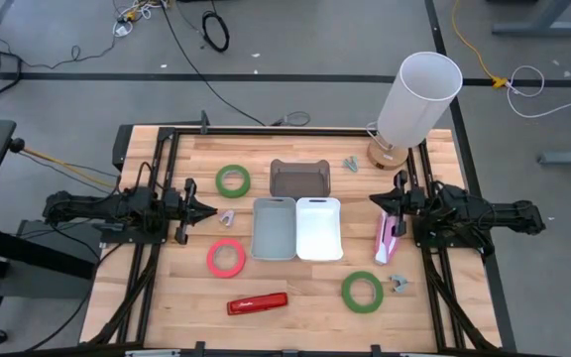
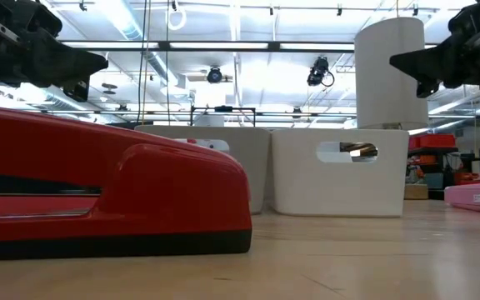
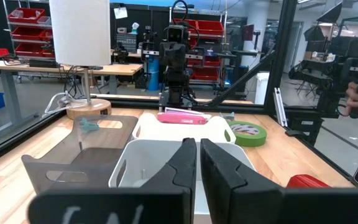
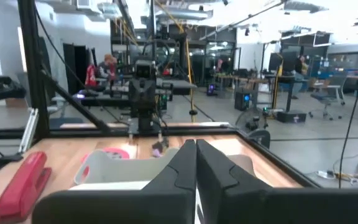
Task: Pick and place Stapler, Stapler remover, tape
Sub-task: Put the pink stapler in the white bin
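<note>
A red stapler [image 1: 258,302] lies near the table's front edge and fills the left of the low view [image 2: 98,187]. A pink stapler [image 1: 387,236] lies right of the white bin [image 1: 318,228]. Tape rolls lie flat: green [image 1: 232,180], red [image 1: 226,258], green [image 1: 362,292]. Staple removers lie at the left of the grey bin [image 1: 227,216], at the far right [image 1: 351,164] and at the near right [image 1: 398,285]. My left gripper [image 1: 212,210] is shut and empty above the table, left of the grey bin [image 1: 274,227]. My right gripper [image 1: 373,201] is shut and empty, right of the white bin.
A dark translucent bin [image 1: 299,178] stands behind the grey and white bins. A white lamp [image 1: 414,104] on a wooden base stands at the far right corner. A black frame [image 1: 167,139] runs along the table's edges. Bare wood shows between the bins and the front edge.
</note>
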